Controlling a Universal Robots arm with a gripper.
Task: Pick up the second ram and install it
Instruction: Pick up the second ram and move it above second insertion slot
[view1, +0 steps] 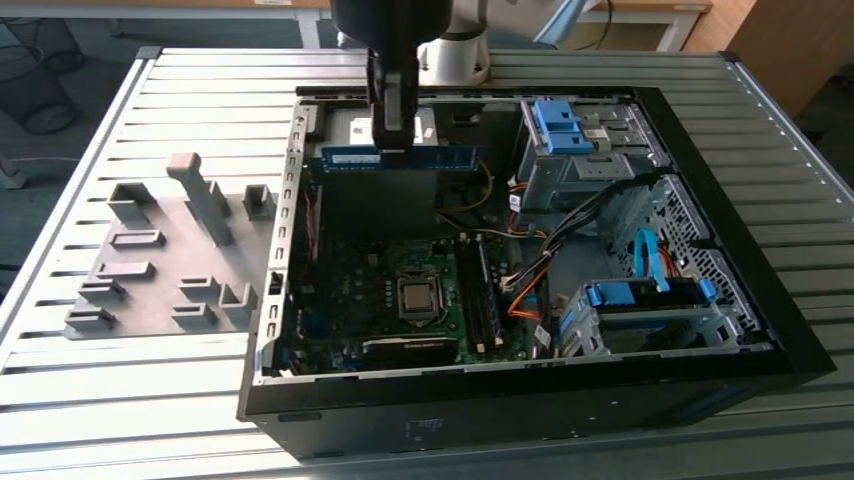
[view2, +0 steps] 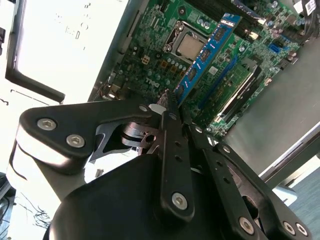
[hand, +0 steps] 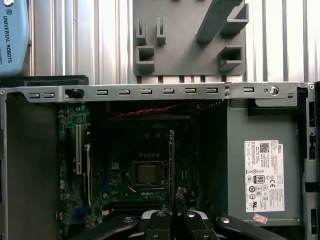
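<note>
The second ram (view1: 400, 157) is a thin blue-green strip held level above the back of the open computer case (view1: 747, 330). My gripper (view1: 391, 138) is shut on its upper edge near the middle. In the second wrist view the ram (view2: 205, 52) sticks out from the gripper (view2: 169, 104) over the motherboard (view2: 150, 45), beside the processor socket (view2: 190, 46). In the first wrist view the ram (hand: 171, 160) appears edge-on, rising from the gripper (hand: 172, 212). The memory slots (view1: 481, 295) lie beside the socket (view1: 418, 296).
A grey holder plate (view1: 160, 262) with upright blocks lies on the slatted table at the exterior view's left of the case. Cables (view1: 527, 270), blue drive brackets (view1: 558, 125) and a drive cage (view1: 654, 300) crowd the case's right side. The power supply (hand: 262, 170) sits near the case rim.
</note>
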